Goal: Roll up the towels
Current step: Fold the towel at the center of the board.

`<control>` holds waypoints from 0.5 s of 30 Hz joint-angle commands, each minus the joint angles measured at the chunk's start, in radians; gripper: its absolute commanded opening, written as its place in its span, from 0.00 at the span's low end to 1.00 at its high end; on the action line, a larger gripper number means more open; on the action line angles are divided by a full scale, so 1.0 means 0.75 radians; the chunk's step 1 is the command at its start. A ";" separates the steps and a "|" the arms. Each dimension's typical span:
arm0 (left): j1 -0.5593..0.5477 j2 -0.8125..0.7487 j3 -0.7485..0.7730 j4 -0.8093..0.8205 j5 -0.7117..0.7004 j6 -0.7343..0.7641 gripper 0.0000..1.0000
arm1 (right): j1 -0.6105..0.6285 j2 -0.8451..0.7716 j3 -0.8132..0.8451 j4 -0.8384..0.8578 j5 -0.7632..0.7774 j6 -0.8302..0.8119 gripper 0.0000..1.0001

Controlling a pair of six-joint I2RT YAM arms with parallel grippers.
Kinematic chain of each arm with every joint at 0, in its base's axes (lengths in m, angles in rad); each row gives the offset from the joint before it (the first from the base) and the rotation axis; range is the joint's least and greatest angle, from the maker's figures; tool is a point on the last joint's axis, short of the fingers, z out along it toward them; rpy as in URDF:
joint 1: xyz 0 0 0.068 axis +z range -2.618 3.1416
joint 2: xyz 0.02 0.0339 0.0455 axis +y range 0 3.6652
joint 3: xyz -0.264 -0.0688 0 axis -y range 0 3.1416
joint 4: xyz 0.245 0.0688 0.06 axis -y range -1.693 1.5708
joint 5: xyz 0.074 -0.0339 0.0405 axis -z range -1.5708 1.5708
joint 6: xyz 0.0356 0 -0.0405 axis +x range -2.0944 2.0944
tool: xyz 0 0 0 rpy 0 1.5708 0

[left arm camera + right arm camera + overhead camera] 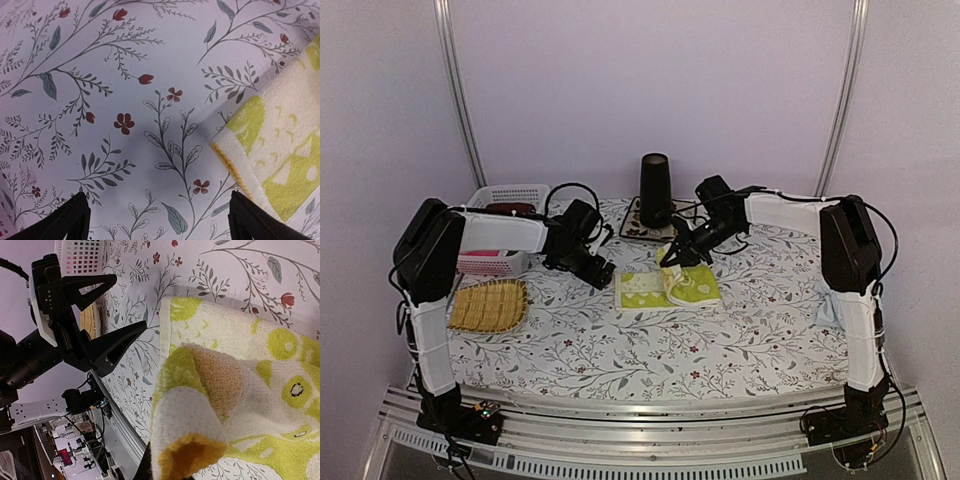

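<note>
At the middle of the table [620, 360], the right hand [672, 258] is clenched on a lifted edge of the yellow-green towel [665, 290], apparently to start the roll; the rest lies flat. The left hand [603, 274] hangs released just beside the towel, seemingly ready to steady it.

Below me: flowered tablecloth [125, 60]. Right edge: yellow-green towel [280, 150], corner lying flat. My left gripper [157, 210]: jaws spread wide, clear of the towel.
</note>
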 commanded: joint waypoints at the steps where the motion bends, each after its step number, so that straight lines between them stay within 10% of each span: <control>1: 0.014 -0.036 -0.027 0.022 -0.002 -0.012 0.97 | 0.025 0.047 0.090 0.031 -0.002 0.039 0.04; 15: 0.014 -0.084 -0.059 0.035 -0.003 -0.017 0.97 | 0.056 0.088 0.127 0.061 0.005 0.073 0.04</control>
